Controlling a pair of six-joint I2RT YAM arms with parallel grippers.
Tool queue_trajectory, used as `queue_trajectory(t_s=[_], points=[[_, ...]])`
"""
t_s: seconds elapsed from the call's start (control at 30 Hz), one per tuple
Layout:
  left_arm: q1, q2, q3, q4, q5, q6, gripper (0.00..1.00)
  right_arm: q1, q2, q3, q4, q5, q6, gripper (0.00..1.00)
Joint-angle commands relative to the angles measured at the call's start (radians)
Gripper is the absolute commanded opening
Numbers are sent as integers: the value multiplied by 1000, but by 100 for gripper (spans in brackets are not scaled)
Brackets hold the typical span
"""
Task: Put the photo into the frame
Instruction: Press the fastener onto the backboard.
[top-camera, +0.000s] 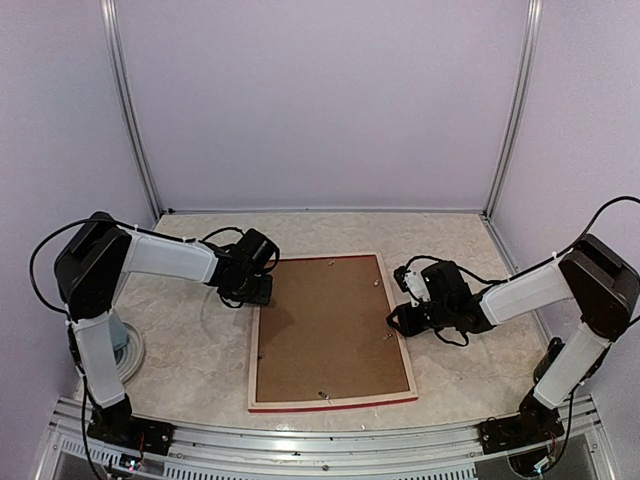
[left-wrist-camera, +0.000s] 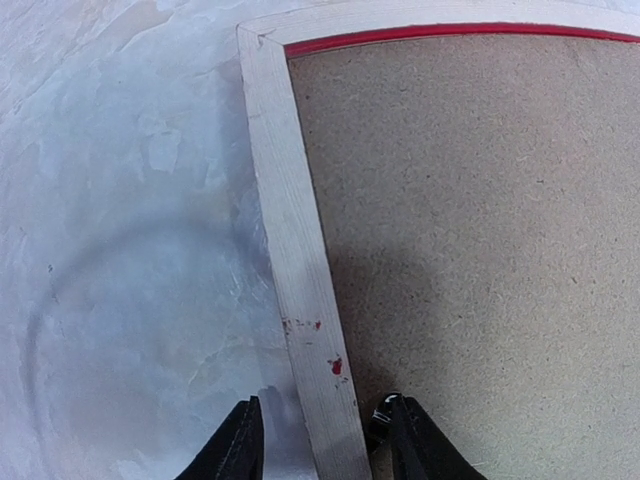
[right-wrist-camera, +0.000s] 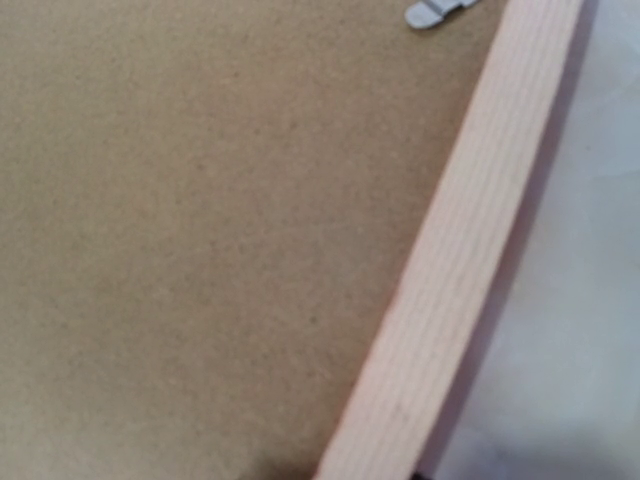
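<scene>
The frame (top-camera: 253, 372) lies face down on the table, its pale wood back up and a red edge showing along the near side. A brown backing panel (top-camera: 325, 330) fills it. The photo is hidden. My left gripper (top-camera: 256, 292) is open astride the frame's left rail (left-wrist-camera: 300, 250). One of its fingers (left-wrist-camera: 240, 445) is over the table and the other is by the panel (left-wrist-camera: 480, 200). My right gripper (top-camera: 402, 318) is at the right rail (right-wrist-camera: 470, 250), part open astride it. Only dark finger slivers show against both sides of the rail at the bottom of the right wrist view.
Small metal tabs (right-wrist-camera: 435, 12) sit along the panel's edges (top-camera: 322, 395). A white round object (top-camera: 128, 350) lies on the table behind the left arm. Grey walls close the table at the back and sides, and an aluminium rail (top-camera: 320, 445) runs along the near edge.
</scene>
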Motion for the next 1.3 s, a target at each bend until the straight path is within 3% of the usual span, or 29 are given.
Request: queue_trajectory(t_s=[0.0,0.13,0.53,0.87,0.97,1.27], points=[[6,25,3,-56,-20,-4,42,1,46,-3,-72,-3,-24,33],[6,20,4,-65,-12,-4,40,1,47,-2,-72,-3,-23,33],[6,21,12,-72,-15,-3,22,0,46,-1,-74,-1,-23,33],[8,31,3,-61,-6,-13,21,1,43,-2,-76,2,-23,33],[8,37,2,-57,-9,-15,13,1,43,-3,-77,3,-24,33],[8,32,-6,-51,-13,-19,4,1,43,-2,-80,5,-24,33]])
